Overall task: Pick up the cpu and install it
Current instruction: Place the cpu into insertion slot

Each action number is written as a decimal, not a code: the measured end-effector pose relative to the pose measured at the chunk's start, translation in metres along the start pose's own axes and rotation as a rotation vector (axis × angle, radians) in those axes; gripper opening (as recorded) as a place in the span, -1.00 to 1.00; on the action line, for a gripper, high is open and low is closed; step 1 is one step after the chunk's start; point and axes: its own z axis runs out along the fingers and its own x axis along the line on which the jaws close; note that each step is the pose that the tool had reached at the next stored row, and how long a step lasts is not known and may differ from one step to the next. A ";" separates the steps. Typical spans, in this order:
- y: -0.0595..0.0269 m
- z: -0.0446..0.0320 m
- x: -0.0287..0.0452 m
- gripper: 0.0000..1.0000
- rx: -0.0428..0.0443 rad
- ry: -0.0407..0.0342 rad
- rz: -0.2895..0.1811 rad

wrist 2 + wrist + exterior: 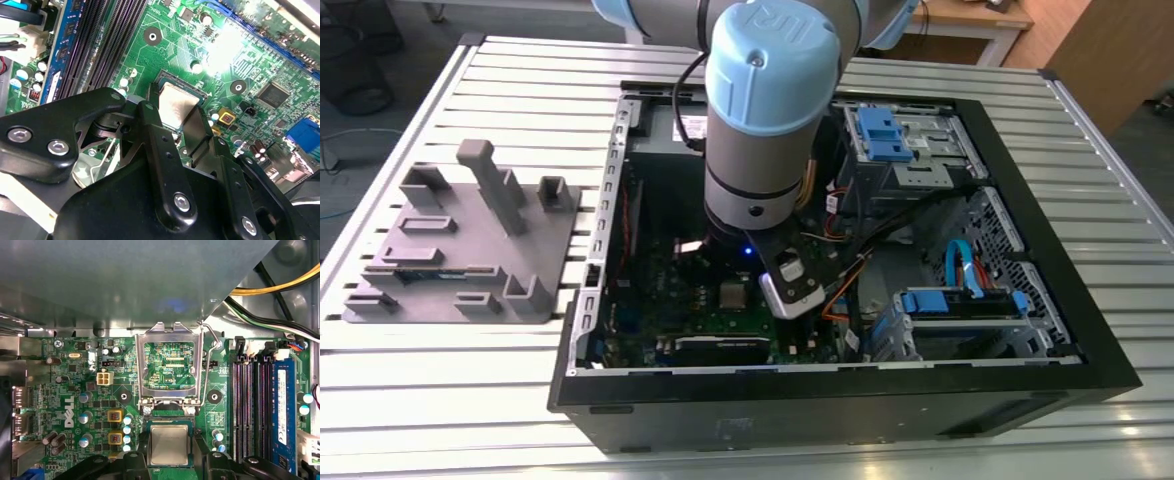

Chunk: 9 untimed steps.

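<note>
Fingers (155, 135) stand either side of the cpu (176, 104) — right at the socket (170, 420) (its frame (142, 365) standing open).

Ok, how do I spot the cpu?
In the open case, on the green motherboard, look next to the raised metal frame. The cpu is the flat square there, alone in having a plain shiny silver top.
</note>
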 end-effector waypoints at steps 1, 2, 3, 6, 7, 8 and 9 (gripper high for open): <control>0.0000 -0.0007 0.0000 -0.07 0.0002 0.0001 0.000; 0.0000 -0.0017 0.0000 -0.07 0.0002 0.0001 0.000; 0.0001 -0.0030 0.0000 -0.07 0.0002 0.0001 0.000; 0.0002 -0.0064 0.0001 -0.07 0.0001 0.0001 0.000; 0.0002 -0.0076 0.0001 -0.07 0.0000 0.0000 0.000; 0.0003 -0.0081 0.0001 -0.07 0.0000 0.0000 0.000; 0.0003 -0.0080 0.0001 -0.07 -0.0013 -0.0001 0.000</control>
